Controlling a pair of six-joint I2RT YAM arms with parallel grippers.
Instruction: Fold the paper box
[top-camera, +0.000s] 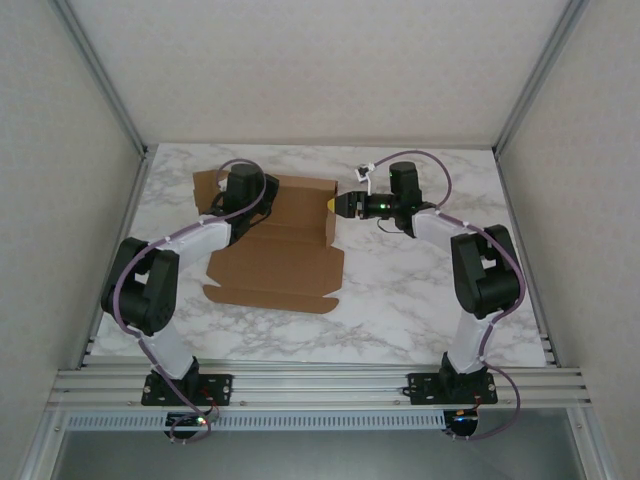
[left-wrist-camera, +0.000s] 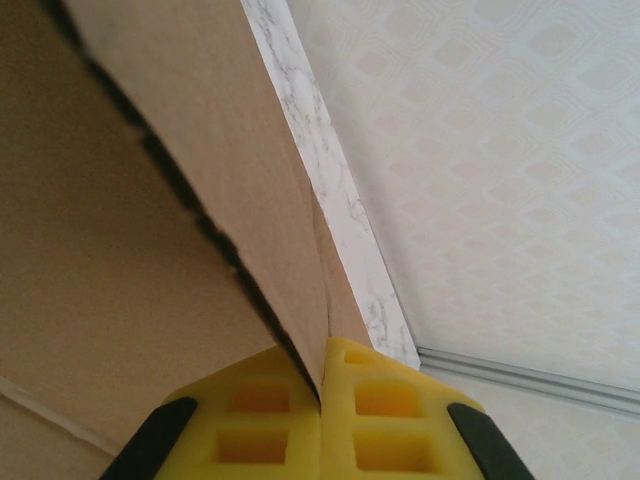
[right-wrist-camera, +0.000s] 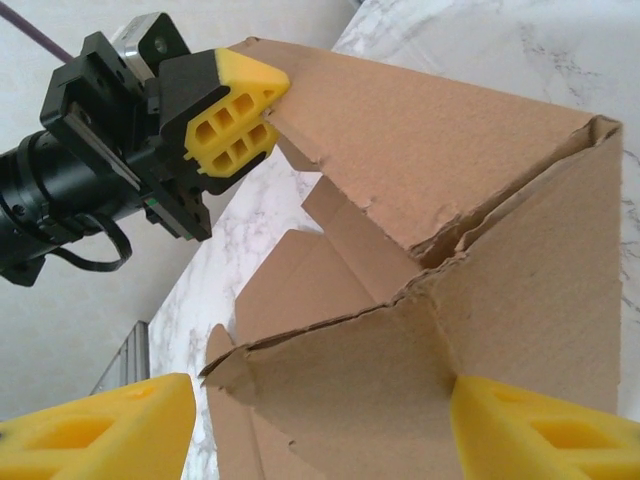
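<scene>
Marble counter (top-camera: 420, 300) carries the paper box (top-camera: 285, 255), mostly flat, left of centre. The left gripper (left-wrist-camera: 320, 385) has its jaws clenched on a raised far flap. The right gripper (top-camera: 334, 203) has its jaws released, straddling the right side flap. Most folds seem not yet done.

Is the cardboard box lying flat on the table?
No: in the right wrist view the cardboard box has panels standing off the table, and the left gripper has its jaws shut on one corner.

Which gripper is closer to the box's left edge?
Left. The left gripper pinches the paper box on its left part; the right gripper hangs open at its right flap.
</scene>
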